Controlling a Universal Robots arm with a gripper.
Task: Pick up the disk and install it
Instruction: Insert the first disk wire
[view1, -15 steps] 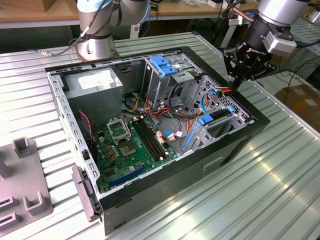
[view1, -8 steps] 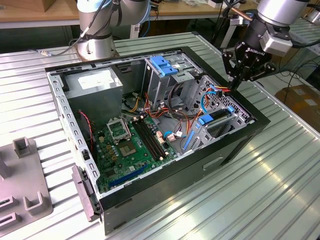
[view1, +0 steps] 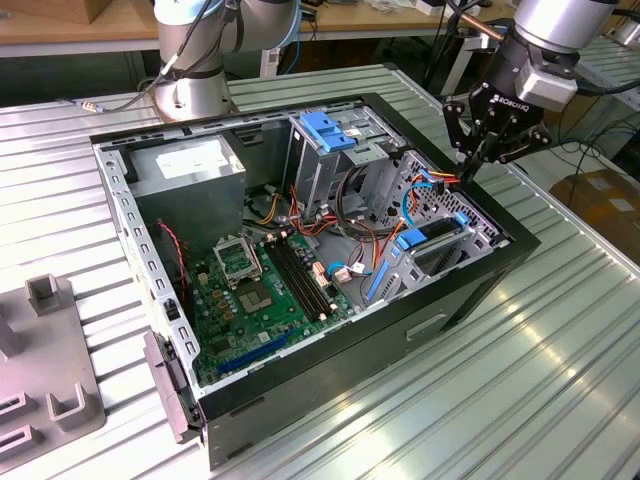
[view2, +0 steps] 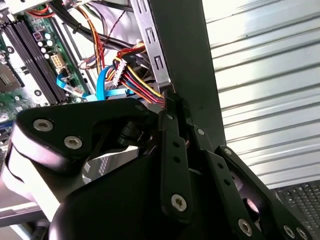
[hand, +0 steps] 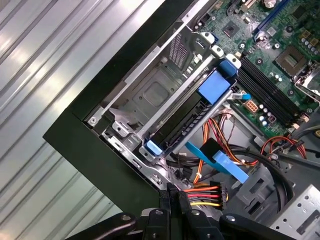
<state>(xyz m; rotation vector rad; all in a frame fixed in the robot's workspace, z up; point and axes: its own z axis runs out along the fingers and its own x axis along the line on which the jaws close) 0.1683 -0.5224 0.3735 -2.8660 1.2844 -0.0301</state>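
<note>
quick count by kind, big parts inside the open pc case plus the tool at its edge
power supply: 1
motherboard: 1
tall drive cage: 1
low drive cage: 1
tool: 1
Total: 5

coloured cables (view1: 415, 188) crowd the gap between the drive cage (view1: 335, 150) and the case wall (view1: 512, 228), where the gripper (view1: 468, 170) sits, fingers together. left of the cage in the exterior view, room above the motherboard (view1: 250, 290) is open.
</note>
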